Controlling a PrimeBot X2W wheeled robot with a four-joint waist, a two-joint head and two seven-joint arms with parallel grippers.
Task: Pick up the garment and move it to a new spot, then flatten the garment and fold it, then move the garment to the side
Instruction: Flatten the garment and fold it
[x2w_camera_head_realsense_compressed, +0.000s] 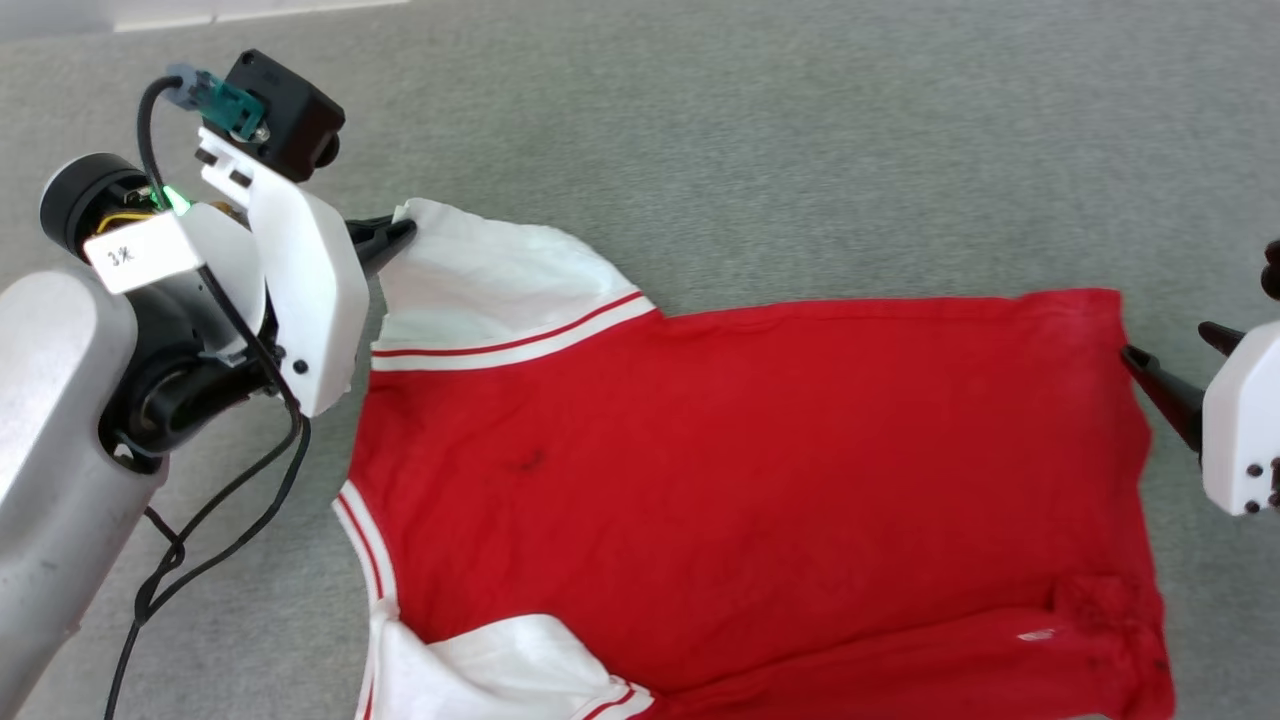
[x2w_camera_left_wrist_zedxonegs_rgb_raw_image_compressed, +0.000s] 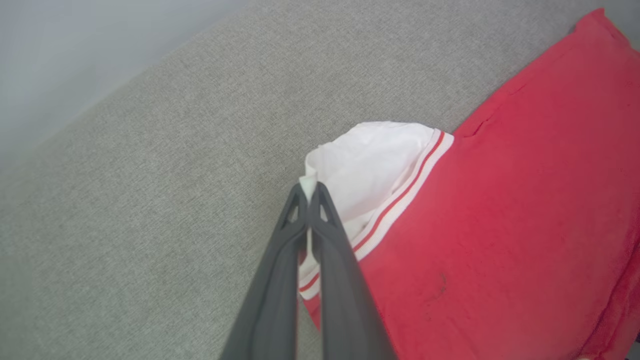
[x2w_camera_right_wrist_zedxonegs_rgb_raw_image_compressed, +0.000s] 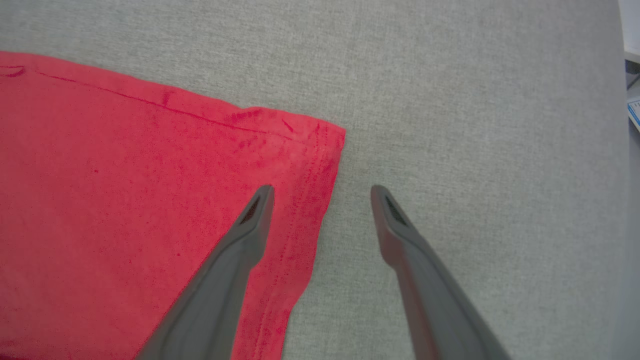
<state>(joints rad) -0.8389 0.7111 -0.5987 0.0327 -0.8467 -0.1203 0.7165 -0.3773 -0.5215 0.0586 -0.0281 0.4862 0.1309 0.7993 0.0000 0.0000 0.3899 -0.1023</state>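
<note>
garment (x2w_camera_head_realsense_compressed: 750, 450) lies spread on the grey surface (x2w_camera_head_realsense_compressed: 800, 150), plain red side up. collar end toward the robot's left, hem (x2w_camera_head_realsense_compressed: 1135, 400) toward its right.

far sleeve (x2w_camera_head_realsense_compressed: 490, 280): white, rumpled, with a red stripe in the white band where it meets the red body. its outer edge is lifted a little at the left gripper.

near sleeve (x2w_camera_head_realsense_compressed: 490, 660): white, at the bottom of the head view, partly cut off by the frame.

left gripper (x2w_camera_head_realsense_compressed: 400, 235): fingers pressed together on the outer edge of the far sleeve. in the left wrist view a sliver of white cloth stands up between the two tips, and more white shows in the slit between the fingers lower down. pinching the sleeve.

right gripper (x2w_camera_right_wrist_zedxonegs_rgb_raw_image_compressed: 322, 190): fingers spread wide, holding nothing. it sits at the far corner of the hem. in the right wrist view one finger lies over the red cloth just inside the stitched hem, the other over bare surface beside it. whether either tip touches down, cannot tell.

red body mostly flat. near hem corner (x2w_camera_head_realsense_compressed: 1110, 610) bunched and creased. small dark smudge (x2w_camera_head_realsense_compressed: 530, 460) on the red near the collar end.

black cable (x2w_camera_head_realsense_compressed: 220, 500) hangs from the left arm down along the surface beside the collar end.
</note>
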